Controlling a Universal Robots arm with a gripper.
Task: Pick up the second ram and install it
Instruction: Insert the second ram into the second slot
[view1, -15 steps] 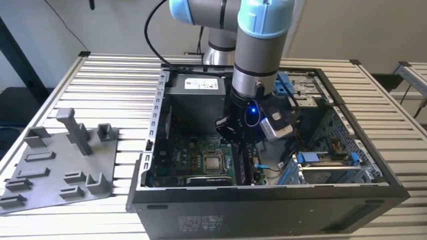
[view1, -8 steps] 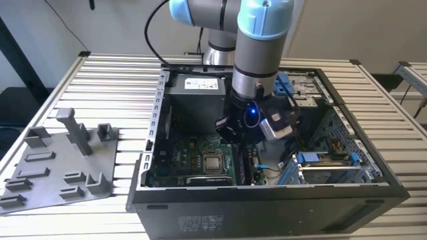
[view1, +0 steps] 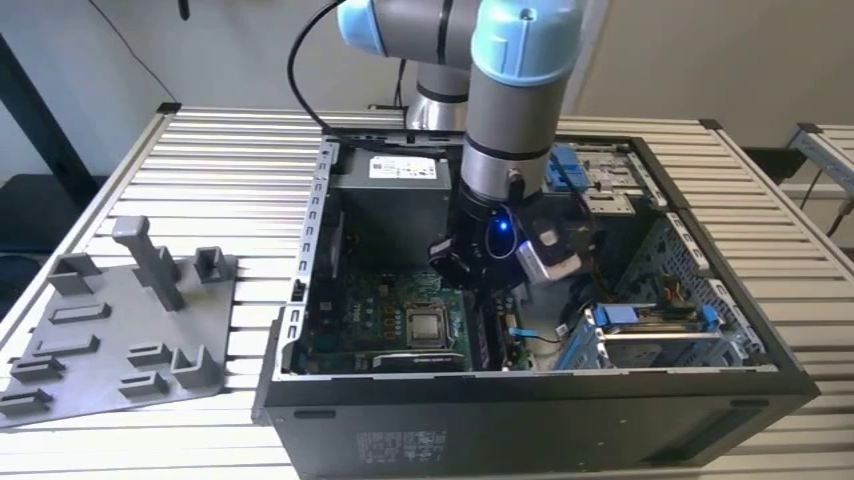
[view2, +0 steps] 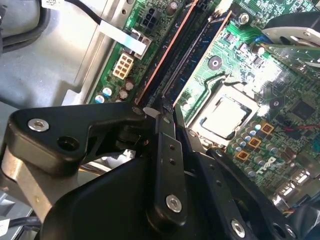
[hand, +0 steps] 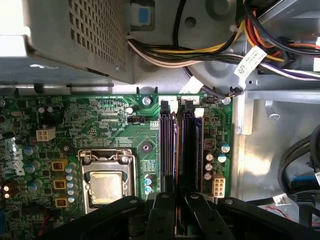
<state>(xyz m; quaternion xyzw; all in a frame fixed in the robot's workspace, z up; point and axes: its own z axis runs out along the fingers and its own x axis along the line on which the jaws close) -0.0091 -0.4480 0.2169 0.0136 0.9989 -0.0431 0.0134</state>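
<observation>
The second ram (view2: 165, 52) shows edge-on as a long thin dark stick with a coppery edge. It runs out from between my fingertips along the memory slots (hand: 168, 145) of the green motherboard (hand: 100, 115). My gripper (view2: 167, 114) is shut on the near end of the stick, its black fingers pressed close together. In the first wrist view the ram (hand: 178, 150) lies in line between the two dark slots, above my gripper (hand: 179, 200). The exterior view has the gripper (view1: 467, 275) deep inside the open computer case (view1: 534, 372). A dark blue stick (view2: 200, 42) sits in the neighbouring slot.
The processor socket (hand: 106, 185) lies beside the slots. A power supply box (view1: 387, 180) and bundled cables (hand: 200, 50) crowd the far end of the case. Drive cages (view1: 654, 320) stand on the exterior view's right. A grey holder tray (view1: 120, 330) with upright posts lies on the slatted table, left of the case.
</observation>
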